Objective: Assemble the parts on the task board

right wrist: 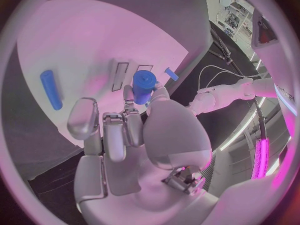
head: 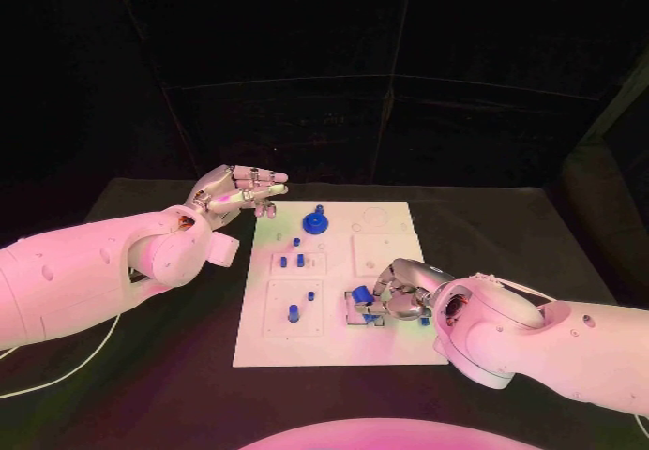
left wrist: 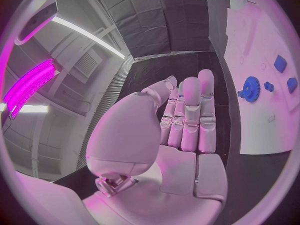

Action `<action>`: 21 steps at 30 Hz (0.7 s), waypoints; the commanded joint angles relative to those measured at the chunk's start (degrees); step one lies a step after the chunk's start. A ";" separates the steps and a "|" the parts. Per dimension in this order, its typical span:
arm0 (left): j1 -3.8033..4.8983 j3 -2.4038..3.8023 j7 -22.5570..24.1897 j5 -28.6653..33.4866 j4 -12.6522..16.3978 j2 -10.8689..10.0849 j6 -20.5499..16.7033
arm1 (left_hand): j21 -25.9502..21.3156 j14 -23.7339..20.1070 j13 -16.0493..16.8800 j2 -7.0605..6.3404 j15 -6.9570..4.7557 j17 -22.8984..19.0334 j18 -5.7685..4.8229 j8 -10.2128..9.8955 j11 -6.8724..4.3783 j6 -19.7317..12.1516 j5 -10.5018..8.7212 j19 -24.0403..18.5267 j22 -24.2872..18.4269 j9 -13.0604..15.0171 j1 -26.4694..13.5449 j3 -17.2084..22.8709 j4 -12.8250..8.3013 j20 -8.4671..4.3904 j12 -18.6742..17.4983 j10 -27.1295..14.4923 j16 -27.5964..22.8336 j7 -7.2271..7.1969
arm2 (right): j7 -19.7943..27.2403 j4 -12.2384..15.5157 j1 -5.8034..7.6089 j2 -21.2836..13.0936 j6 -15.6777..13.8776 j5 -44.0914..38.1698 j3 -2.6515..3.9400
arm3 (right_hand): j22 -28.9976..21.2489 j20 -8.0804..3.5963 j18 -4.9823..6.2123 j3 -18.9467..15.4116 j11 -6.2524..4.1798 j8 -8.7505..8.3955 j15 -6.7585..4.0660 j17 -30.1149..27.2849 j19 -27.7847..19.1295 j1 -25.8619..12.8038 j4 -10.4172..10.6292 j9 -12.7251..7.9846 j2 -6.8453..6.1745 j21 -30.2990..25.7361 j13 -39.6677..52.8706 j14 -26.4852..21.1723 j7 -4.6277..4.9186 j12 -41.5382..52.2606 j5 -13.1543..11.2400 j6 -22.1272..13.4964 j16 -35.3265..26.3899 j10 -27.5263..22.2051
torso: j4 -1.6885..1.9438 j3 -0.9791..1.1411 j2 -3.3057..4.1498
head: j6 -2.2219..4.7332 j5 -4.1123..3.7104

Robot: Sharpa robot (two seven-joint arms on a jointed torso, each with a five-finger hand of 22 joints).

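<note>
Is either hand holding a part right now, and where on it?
The right hand pinches a blue cylindrical part by its lower side, fingertips around it, over the task board. The left hand holds nothing, its fingers straight.

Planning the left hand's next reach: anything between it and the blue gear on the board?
Nothing visible. The left hand hovers open off the task board's far left corner, and the blue gear stands just beside it on bare board. The right hand works nearer the robot.
</note>
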 commanded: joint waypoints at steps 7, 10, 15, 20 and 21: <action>0.06 0.04 0.27 0.13 0.18 0.01 0.49 | -0.30 -0.37 -0.09 -0.03 0.01 -0.04 0.76 -0.37 -0.09 -0.34 -0.20 -0.18 -0.06 -0.05 -0.43 -0.38 0.06 0.23 -0.01 -0.48 -0.19 0.16 | -1.75 -0.53 0.07 0.99 2.05 0.61 0.04 | 0.02 -0.50 -0.84 -0.45 -0.48 0.35 -0.36 11.86 -0.03 -0.54 -0.03 0.26 0.39 -0.19 4.63 5.31 -1.49 -0.53 -0.30 2.03 0.10 0.21 | -0.05 0.03 -0.03 | -0.21 0.00; 0.06 0.04 0.25 0.13 0.20 0.00 0.50 | -0.30 -0.37 -0.09 -0.03 0.01 -0.04 0.76 -0.37 -0.09 -0.34 -0.20 -0.18 -0.06 -0.05 -0.43 -0.38 0.06 0.23 -0.01 -0.48 -0.19 0.16 | -1.81 -0.87 0.07 1.34 1.95 0.58 0.04 | 0.02 -0.50 -0.84 -0.45 -0.48 0.35 -0.36 11.86 -0.03 -0.54 -0.03 0.26 0.39 -0.19 4.63 5.31 -1.49 -0.53 -0.30 2.03 0.10 0.21 | -0.04 0.01 -0.03 | -0.19 0.08; 0.06 0.04 0.23 0.13 0.23 -0.01 0.53 | -0.30 -0.37 -0.09 -0.03 0.01 -0.04 0.76 -0.37 -0.09 -0.34 -0.20 -0.18 -0.06 -0.05 -0.43 -0.38 0.06 0.23 -0.01 -0.48 -0.19 0.16 | -1.93 -1.53 0.07 2.07 1.83 0.15 0.04 | -0.09 -0.60 -0.82 -0.80 -0.58 0.41 -0.46 11.79 -0.08 -0.79 -0.01 0.40 0.34 -0.27 4.48 5.30 -1.58 -0.76 -0.65 2.19 0.07 0.17 | -0.03 -0.01 -0.03 | -0.17 0.16; 0.06 0.04 0.22 0.13 0.25 -0.02 0.55 | -0.30 -0.37 -0.09 -0.03 0.01 -0.04 0.76 -0.37 -0.09 -0.34 -0.20 -0.18 -0.06 -0.05 -0.43 -0.38 0.06 0.23 -0.01 -0.48 -0.19 0.16 | -2.12 -2.11 0.07 2.66 1.54 -0.05 0.04 | -0.08 -0.80 -0.84 -2.15 -0.73 0.44 -0.62 11.76 -0.07 -2.68 -0.01 0.79 0.64 -0.31 4.30 5.29 -1.74 -1.11 -4.43 2.34 0.05 0.18 | -0.05 0.00 -0.03 | -0.17 0.20; 0.06 0.04 0.21 0.13 0.25 -0.03 0.55 | -0.30 -0.37 -0.09 -0.03 0.01 -0.04 0.76 -0.37 -0.09 -0.34 -0.20 -0.18 -0.06 -0.05 -0.43 -0.38 0.06 0.23 -0.01 -0.48 -0.19 0.16 | -2.18 -2.23 0.07 2.77 1.43 -0.15 0.04 | -0.09 -0.84 -0.85 -2.66 -0.74 0.44 -0.66 11.73 -0.06 -3.51 -0.10 0.91 0.79 -0.33 4.23 5.28 -1.78 -1.24 -6.64 2.35 0.03 0.16 | -0.04 0.00 -0.03 | -0.16 0.17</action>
